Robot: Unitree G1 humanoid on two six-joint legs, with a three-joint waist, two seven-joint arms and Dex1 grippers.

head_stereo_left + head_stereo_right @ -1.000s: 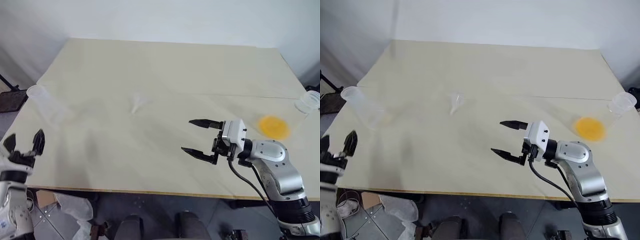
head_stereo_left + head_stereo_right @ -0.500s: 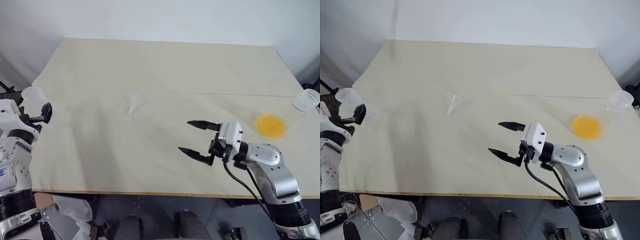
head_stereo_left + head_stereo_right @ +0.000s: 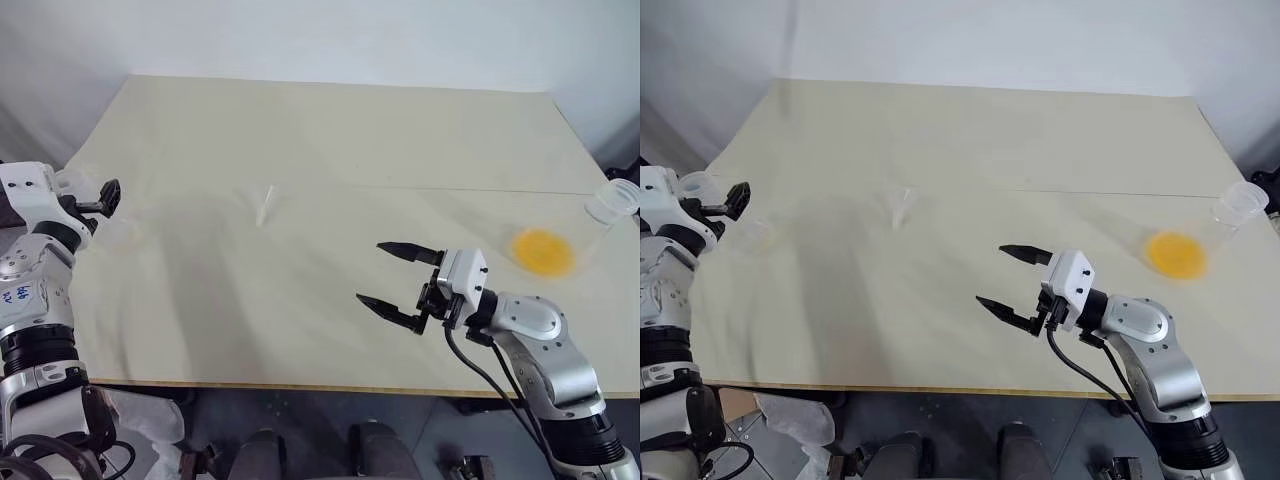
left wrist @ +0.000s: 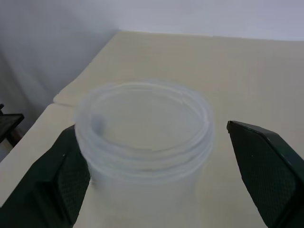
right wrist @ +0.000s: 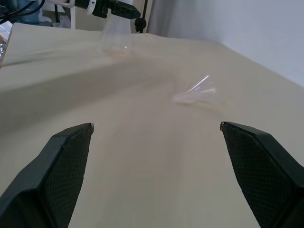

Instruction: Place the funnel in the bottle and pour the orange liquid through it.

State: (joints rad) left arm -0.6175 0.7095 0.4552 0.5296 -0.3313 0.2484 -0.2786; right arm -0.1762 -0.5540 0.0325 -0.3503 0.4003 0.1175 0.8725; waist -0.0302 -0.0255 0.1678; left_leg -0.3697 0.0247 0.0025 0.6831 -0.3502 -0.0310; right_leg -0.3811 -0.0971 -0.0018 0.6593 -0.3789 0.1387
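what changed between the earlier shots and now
The left hand started by the table's left edge and moved forward to the bottle; its open fingers now stand either side of the neck, not yet closed on it. The right hand stayed open over the table. The funnel and the container of orange liquid kept their places.

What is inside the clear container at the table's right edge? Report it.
A shallow pool of orange liquid at the base of the clear container, seen through its walls. Nothing else shows inside; nothing covers it.
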